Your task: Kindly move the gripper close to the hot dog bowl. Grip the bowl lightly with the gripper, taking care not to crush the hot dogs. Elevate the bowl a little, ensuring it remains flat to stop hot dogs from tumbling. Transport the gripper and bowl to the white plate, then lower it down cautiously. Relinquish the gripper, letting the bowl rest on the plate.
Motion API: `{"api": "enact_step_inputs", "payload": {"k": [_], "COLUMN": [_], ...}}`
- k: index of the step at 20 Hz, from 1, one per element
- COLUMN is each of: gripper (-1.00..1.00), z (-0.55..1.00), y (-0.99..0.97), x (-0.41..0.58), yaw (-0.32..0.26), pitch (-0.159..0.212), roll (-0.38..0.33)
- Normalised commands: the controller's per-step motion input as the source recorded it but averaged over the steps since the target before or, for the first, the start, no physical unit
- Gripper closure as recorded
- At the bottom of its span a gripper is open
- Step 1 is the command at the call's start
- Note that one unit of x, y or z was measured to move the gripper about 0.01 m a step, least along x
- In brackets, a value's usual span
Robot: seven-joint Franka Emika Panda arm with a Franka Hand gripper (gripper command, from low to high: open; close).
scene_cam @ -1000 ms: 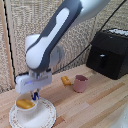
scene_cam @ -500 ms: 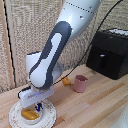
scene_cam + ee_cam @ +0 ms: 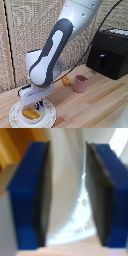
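Wrist view: unreadable print between claw point(image 3: 67, 193) fingers.

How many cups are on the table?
1. The pink cup stands on the wooden table, towards the exterior view's right of the white plate, in front of the black box. The arm may hide others.
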Motion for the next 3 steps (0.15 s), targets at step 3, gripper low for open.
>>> {"api": "enact_step_inputs", "payload": {"k": [3], "gripper": [-1.0], "z": [0.69], "y": [-0.13], "x": [0.081], "yaw": [0.061], "pitch": [0.0], "roll": [0.003]}}
